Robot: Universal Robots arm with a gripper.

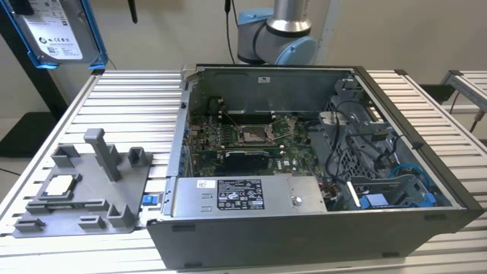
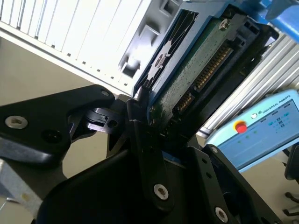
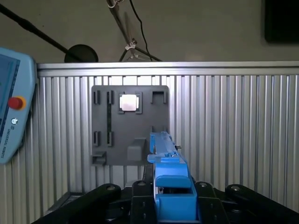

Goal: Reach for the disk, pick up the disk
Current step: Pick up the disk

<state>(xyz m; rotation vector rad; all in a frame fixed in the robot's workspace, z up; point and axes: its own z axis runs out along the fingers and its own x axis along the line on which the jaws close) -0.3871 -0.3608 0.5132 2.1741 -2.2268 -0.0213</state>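
Above the grey fixture plate on the ribbed aluminium tabletop [image 1: 129,103], jaws clamped on flat silver blue-bracketed hard disk [image 1: 61,31]; long axis upright; pale wall [image 1: 175,34] behind.

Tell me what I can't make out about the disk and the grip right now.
- Exterior view: the disk is cut off at its top by the picture's upper edge.
- First wrist view: the disk stands edge-on, so its label face is hidden.
- Second wrist view: the far finger of the gripper is hidden behind the disk.

I see a robotics lab, ribbed aluminium bench [image 1: 137,97], opened computer case [image 1: 304,240], grey fixture plate [image 3: 117,135], teach pendant [image 3: 14,107].
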